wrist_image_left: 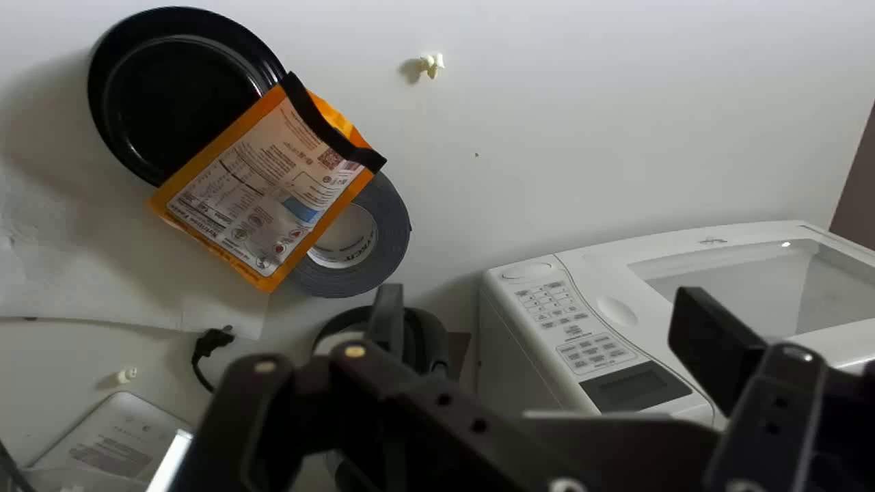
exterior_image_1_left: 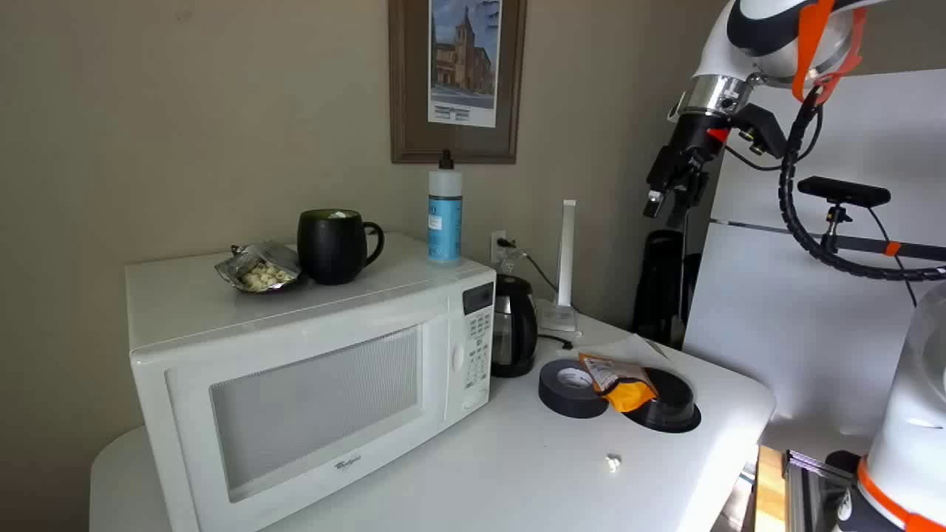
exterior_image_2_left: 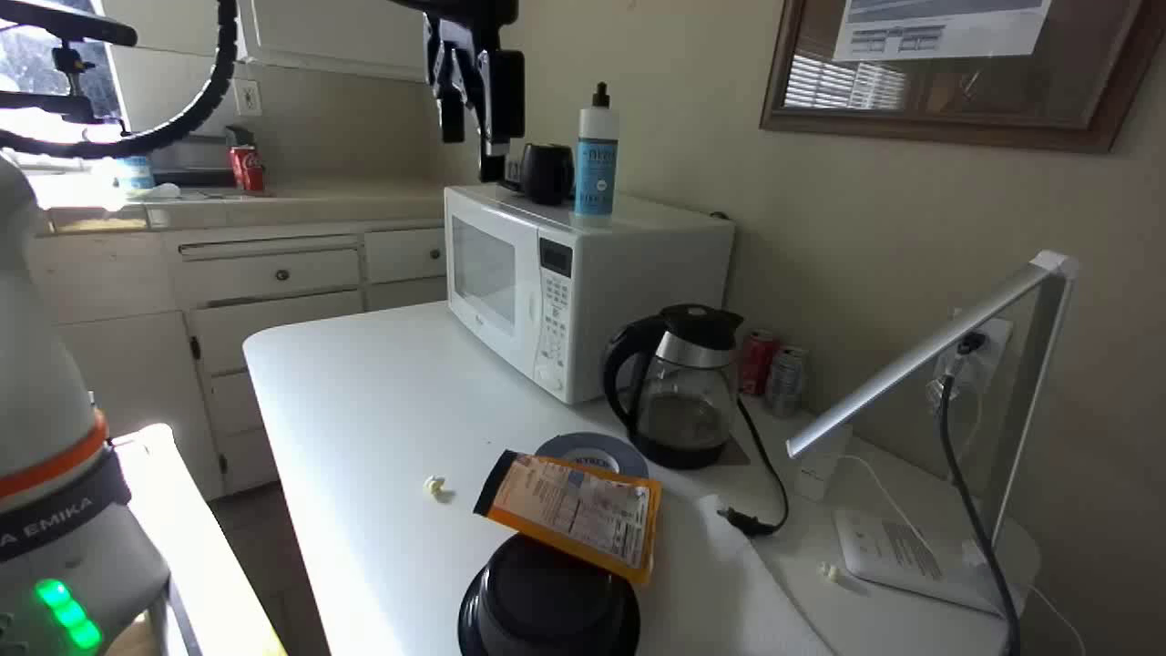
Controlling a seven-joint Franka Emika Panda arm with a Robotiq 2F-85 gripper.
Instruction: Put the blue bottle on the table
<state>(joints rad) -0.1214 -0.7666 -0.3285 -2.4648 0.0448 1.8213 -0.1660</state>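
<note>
"Where's the blue bottle [exterior_image_1_left: 445,222]?"
"Upright on the Whirlpool microwave [exterior_image_1_left: 310,399]; in an exterior view, the black mug [exterior_image_1_left: 332,250] stands at its eight o'clock."
"And the gripper [wrist_image_left: 551,329]?"
"Spread wide, with hold of nothing. In the wrist view, an orange pouch [wrist_image_left: 273,184] lies toward its ten o'clock, overlapping a gray tape roll [wrist_image_left: 391,239]."
"The white table [exterior_image_1_left: 517,473]?"
"Beneath that microwave and, toward the bottle's five o'clock in an exterior view, beneath the glass kettle [exterior_image_1_left: 521,325]."

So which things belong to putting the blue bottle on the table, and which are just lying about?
In the job: blue bottle, standing on the microwave; table; gripper, open.

Lying about: mug, popcorn bag, kettle, tape, pouch, bowl, lamp, cans, loose popcorn.
</note>
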